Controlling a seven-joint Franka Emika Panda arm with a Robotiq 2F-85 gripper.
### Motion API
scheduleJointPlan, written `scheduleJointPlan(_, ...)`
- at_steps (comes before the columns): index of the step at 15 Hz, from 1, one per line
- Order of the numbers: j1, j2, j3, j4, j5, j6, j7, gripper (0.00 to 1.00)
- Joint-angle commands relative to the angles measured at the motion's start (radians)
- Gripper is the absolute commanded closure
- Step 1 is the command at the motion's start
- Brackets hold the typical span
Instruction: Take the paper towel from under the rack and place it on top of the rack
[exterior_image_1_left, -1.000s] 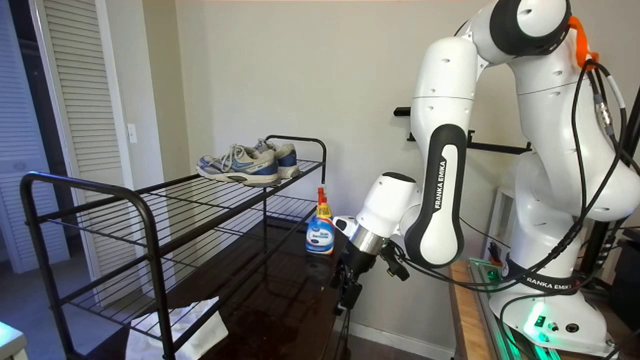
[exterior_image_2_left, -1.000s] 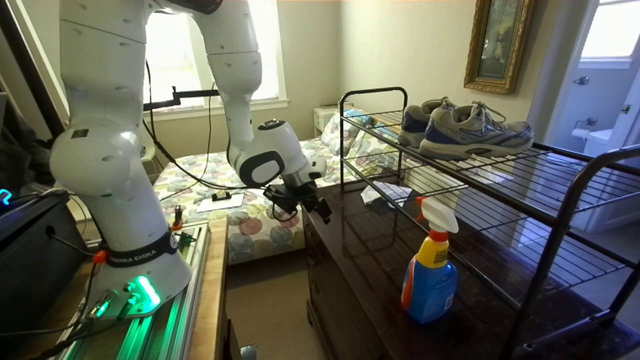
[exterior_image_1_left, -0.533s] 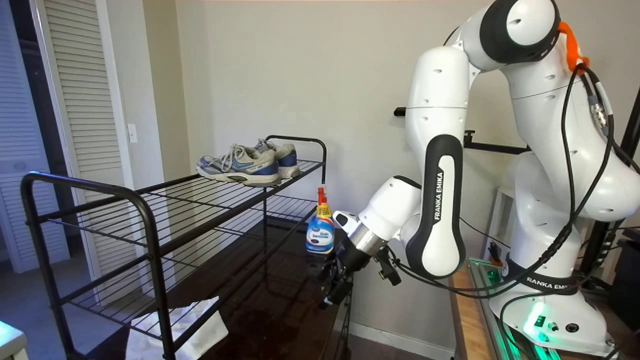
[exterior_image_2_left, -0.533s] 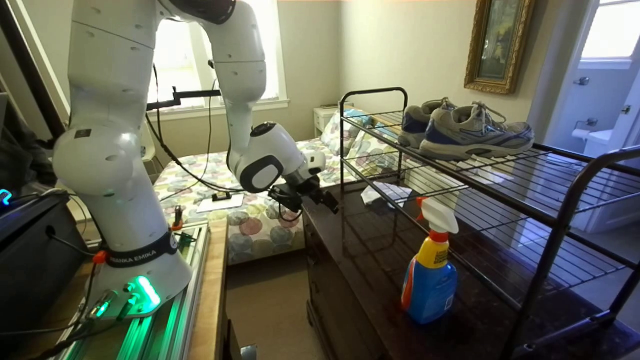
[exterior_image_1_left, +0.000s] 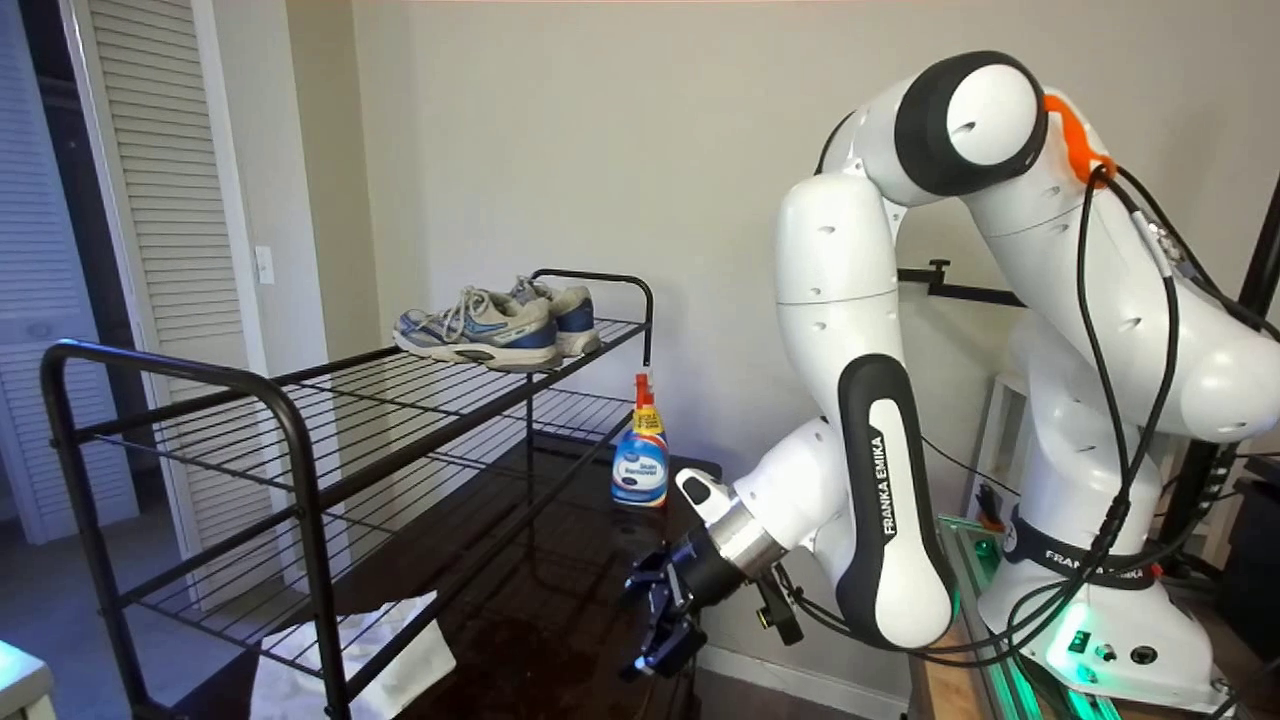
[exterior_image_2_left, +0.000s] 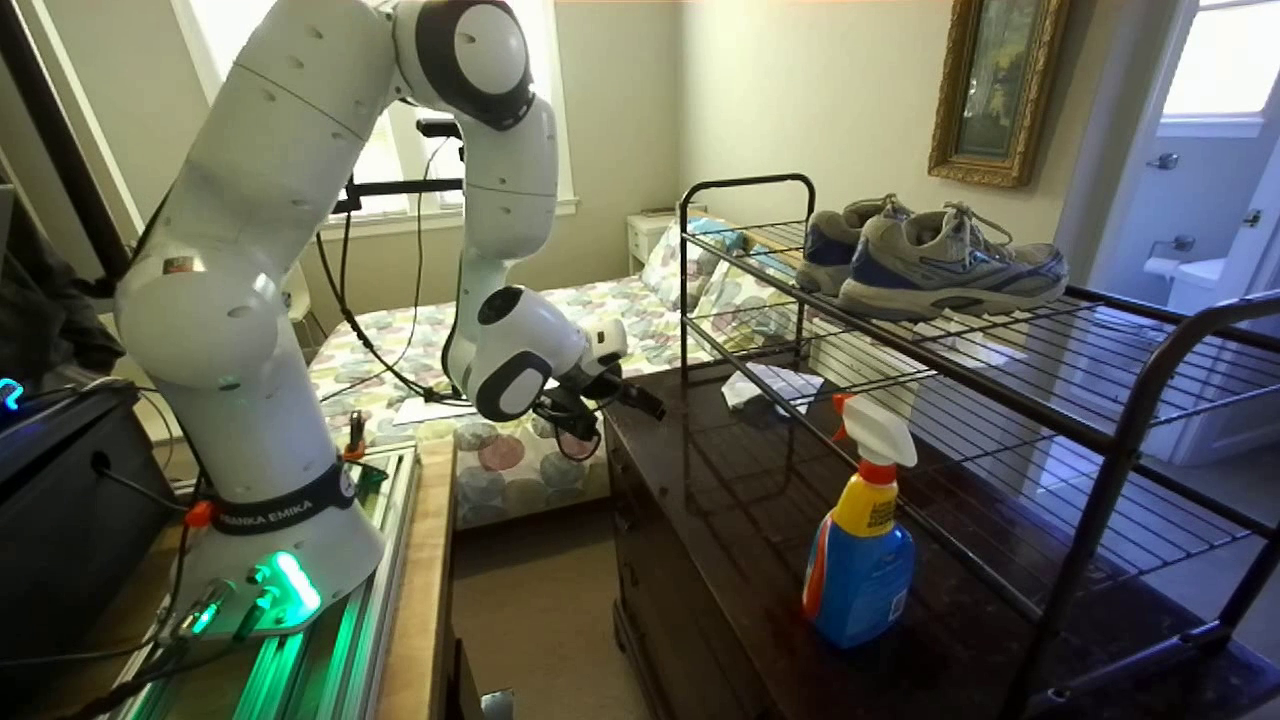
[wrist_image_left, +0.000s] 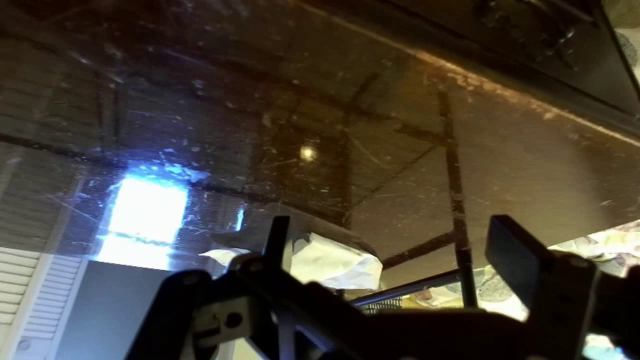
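Observation:
The white, crumpled paper towel (exterior_image_1_left: 415, 655) lies on the dark glossy wooden table (exterior_image_1_left: 560, 590) under the near end of the black wire rack (exterior_image_1_left: 317, 560). It shows under the far end of the rack (exterior_image_2_left: 1078, 560) in an exterior view, where the towel (exterior_image_2_left: 768, 385) is partly crossed by bars. My gripper (exterior_image_1_left: 645, 622) is open and empty, outside the rack near the table's edge, tilted toward the rack and apart from the towel. In the wrist view the towel (wrist_image_left: 335, 262) shows beyond the left finger, which hides part of it, and a rack leg (wrist_image_left: 466, 275) stands between the fingers (wrist_image_left: 390, 222).
Grey sneakers (exterior_image_1_left: 485, 330) sit on the rack's top shelf, also in an exterior view (exterior_image_2_left: 950, 265). A stain remover spray bottle (exterior_image_1_left: 640, 470) stands on the table beside the rack; it shows close up too (exterior_image_2_left: 860, 570). The rack's lower shelf hangs over the towel.
The arm's elbow has come down and forward. The gripper has tilted from pointing steeply down to a flatter angle toward the rack. The towel, rack, sneakers and bottle have not moved.

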Motion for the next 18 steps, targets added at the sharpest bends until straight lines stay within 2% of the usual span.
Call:
scheduleJointPlan(1,0.052,0.105,0.011,0.102,0.014,0.052,-0.032,0.0)
scheduleJointPlan(6,0.093,0.171,-0.015,0.237,0.042,0.043,-0.064,0.0)
scheduleJointPlan(7,0.084,0.137,-0.014,0.225,0.018,-0.054,-0.071,0.0)
scheduleJointPlan(8,0.067,0.125,-0.002,0.184,0.004,-0.001,-0.045,0.0)
scheduleJointPlan(11,0.065,0.124,-0.004,0.192,0.003,-0.012,-0.046,0.0)
scheduleJointPlan(15,0.068,0.202,0.0,0.262,0.094,0.206,0.0,0.0)
scheduleJointPlan(16,0.066,0.186,0.001,0.311,0.117,0.177,-0.001,0.0)
scheduleJointPlan(17,0.117,0.183,-0.051,0.361,0.128,0.14,0.05,0.0)
scheduleJointPlan(18,0.124,0.198,-0.06,0.392,0.136,0.135,0.063,0.0)
